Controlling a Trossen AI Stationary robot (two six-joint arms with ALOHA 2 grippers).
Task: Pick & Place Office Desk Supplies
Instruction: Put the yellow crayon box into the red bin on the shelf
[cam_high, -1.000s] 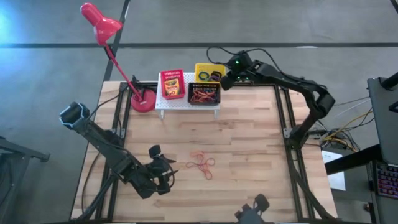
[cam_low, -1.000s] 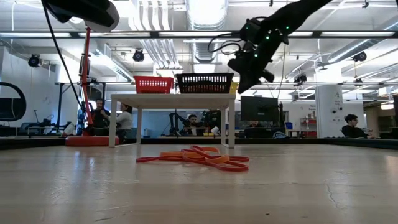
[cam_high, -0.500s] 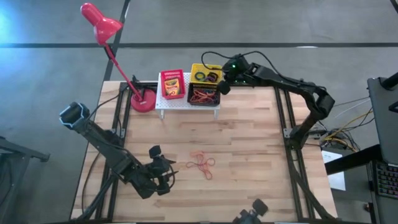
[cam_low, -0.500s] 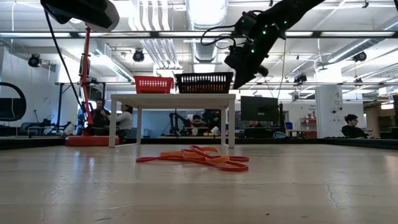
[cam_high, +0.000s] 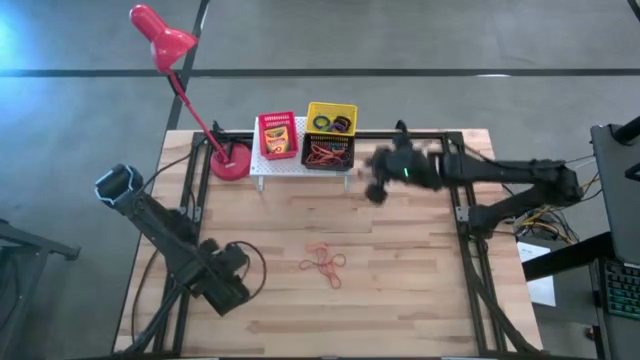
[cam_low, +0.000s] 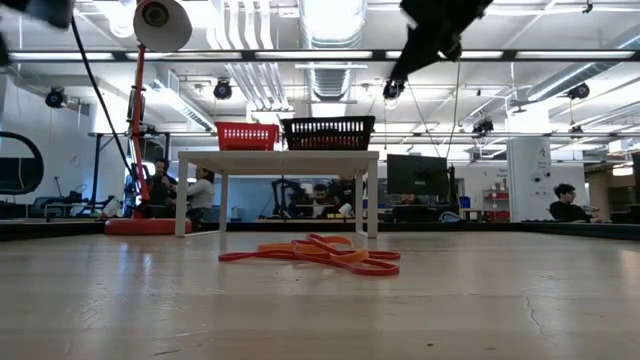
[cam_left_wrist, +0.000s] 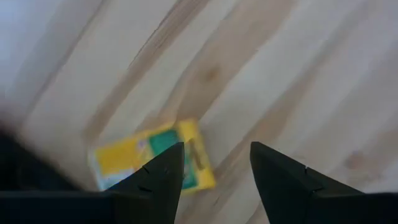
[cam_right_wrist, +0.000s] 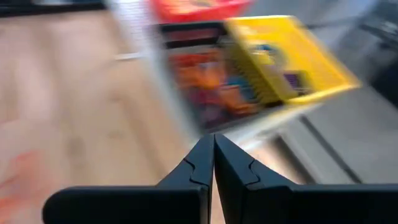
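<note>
A small yellow-and-green box (cam_left_wrist: 149, 163) lies flat on the wooden table, seen only in the left wrist view. My left gripper (cam_left_wrist: 214, 155) points down over it, open; one fingertip stands in front of the box's end, clear of it. In the high view that gripper (cam_high: 232, 272) is at the near left and hides the box. My right gripper (cam_high: 378, 190) is shut and holds nothing, in the air in front of the rack's right end. Loose orange-red rubber bands (cam_high: 323, 265) lie mid-table. The red (cam_high: 277, 135), yellow (cam_high: 331, 118) and black (cam_high: 328, 152) baskets stand on the white rack (cam_high: 262, 168).
The red desk lamp (cam_high: 228, 160) stands on its base left of the rack, its head out past the table's far edge. A dark frame rail (cam_high: 452, 170) runs along the table's right side. Bare wood (cam_high: 400, 260) lies between the rubber bands and the right rail.
My right gripper has swung from above the yellow basket toward the table's near side, staying shut, and now hangs in front of the rack. My left gripper has tipped down and rolled, shifting a little toward the table's left edge, its fingers still open.
</note>
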